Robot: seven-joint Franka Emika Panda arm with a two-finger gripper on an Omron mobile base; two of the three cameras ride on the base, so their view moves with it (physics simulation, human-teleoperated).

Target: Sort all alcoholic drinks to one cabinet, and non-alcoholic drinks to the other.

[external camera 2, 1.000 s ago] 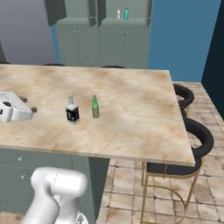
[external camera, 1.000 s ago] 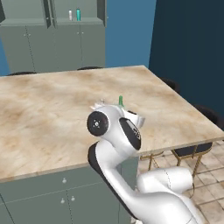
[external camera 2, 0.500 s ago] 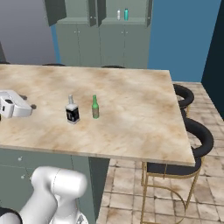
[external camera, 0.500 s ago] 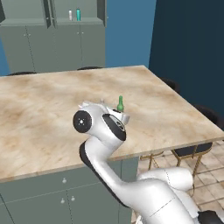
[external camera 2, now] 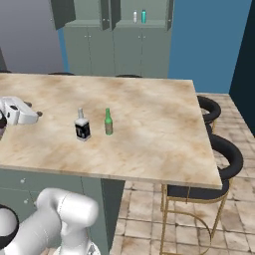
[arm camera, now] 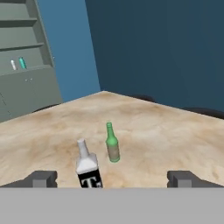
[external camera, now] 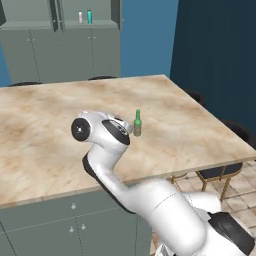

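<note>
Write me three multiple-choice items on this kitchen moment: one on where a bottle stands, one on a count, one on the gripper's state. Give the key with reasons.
1. Where does the green glass bottle stand?
A. On the marble counter, beside the black-labelled bottle
B. On the cabinet shelf
C. On a stool

2. How many bottles stand on the far cabinet shelf?
A. None
B. Two
C. Four

3. What state is the gripper in?
A. Shut on the green bottle
B. Shut on nothing
C. Open, holding nothing

Key: 1 A, the right base view shows both upright on the counter, close but apart. 2 B, the white bottle and the teal bottle stand there. 3 C, the hand view shows the fingertips wide apart with both bottles beyond them.
</note>
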